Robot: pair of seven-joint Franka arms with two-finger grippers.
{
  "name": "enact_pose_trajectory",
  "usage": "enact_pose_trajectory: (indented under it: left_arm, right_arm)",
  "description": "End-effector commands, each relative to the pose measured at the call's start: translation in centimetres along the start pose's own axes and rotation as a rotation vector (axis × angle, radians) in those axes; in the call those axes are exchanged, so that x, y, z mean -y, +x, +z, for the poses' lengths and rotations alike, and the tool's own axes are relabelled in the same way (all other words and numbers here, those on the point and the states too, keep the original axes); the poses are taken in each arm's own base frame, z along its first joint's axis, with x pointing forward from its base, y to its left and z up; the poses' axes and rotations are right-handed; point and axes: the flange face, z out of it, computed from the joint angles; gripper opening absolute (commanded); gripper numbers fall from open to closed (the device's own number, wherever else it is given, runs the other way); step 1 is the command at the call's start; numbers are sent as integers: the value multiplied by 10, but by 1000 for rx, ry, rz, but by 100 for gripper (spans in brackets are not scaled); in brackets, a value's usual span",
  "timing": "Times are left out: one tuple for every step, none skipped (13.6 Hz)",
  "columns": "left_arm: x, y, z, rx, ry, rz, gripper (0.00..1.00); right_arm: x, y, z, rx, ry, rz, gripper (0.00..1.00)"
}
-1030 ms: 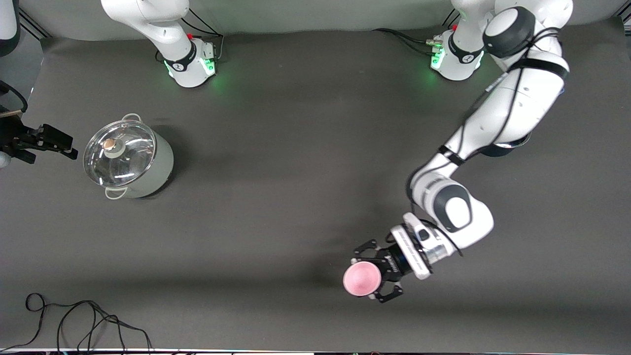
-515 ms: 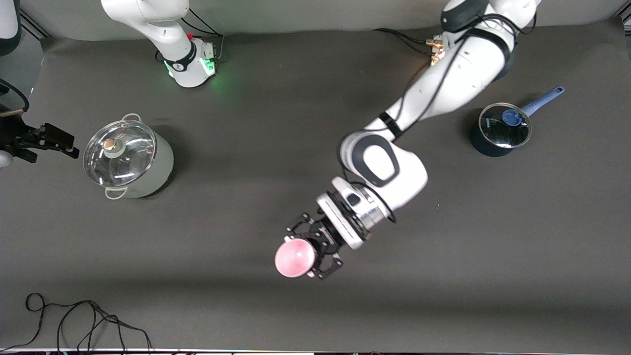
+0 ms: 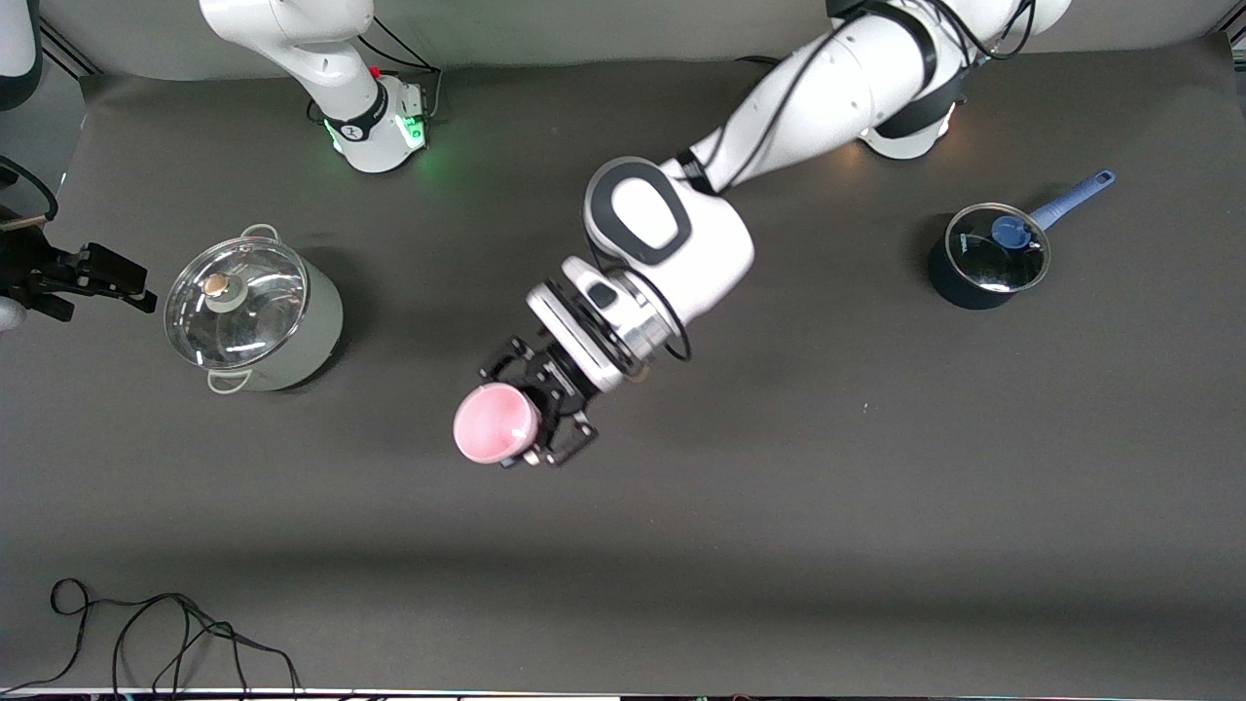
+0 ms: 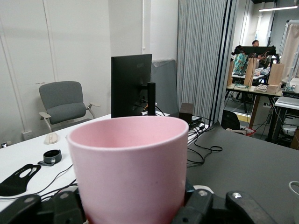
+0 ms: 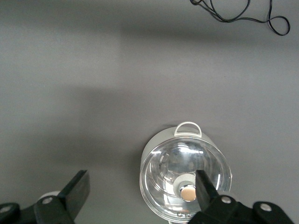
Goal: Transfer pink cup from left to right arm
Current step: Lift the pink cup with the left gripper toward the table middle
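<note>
Left gripper (image 3: pixel 531 414) pinches the pink cup (image 3: pixel 495 423) mid-air, centre of the front frame, mouth up, over bare mat. Right gripper (image 3: pixel 92 277) waits at the far left edge, fingers spread, beside the lidded pot (image 3: pixel 251 312). Risk, I'd say: the grip sits low on a tapered wall, so a hurried handover could tip or drop the cup.

White rounded shells with dark grey joint pads are seen on the left arm (image 3: pixel 672 234); black cables are strung along it.
</note>
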Motion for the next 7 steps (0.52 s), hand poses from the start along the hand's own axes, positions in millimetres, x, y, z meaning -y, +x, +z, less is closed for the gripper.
enact_pose_trajectory:
  left_arm:
    - [-13,11,-2,-15,21,7,0]
    - [-20,13,-3,-17,19,12,0]
    - [-22,14,-4,-15,26,16,0]
    - [-25,15,-4,-15,28,15,0]
    - [-27,17,-5,-19,26,16,0]
    - [-27,17,-5,-20,26,16,0]
    - [-27,18,-5,-21,26,15,0]
  right_arm:
    - [2,-1,-4,3,-2,-13,100]
    - [2,-1,-5,1,-2,-13,100]
    - [2,1,-8,-5,0,-2,100]
    - [5,4,-15,-20,0,35,100]
    - [18,9,-22,-38,7,88,100]
    - [30,11,-29,-42,25,180,100]
    - [35,11,-34,-28,31,282,100]
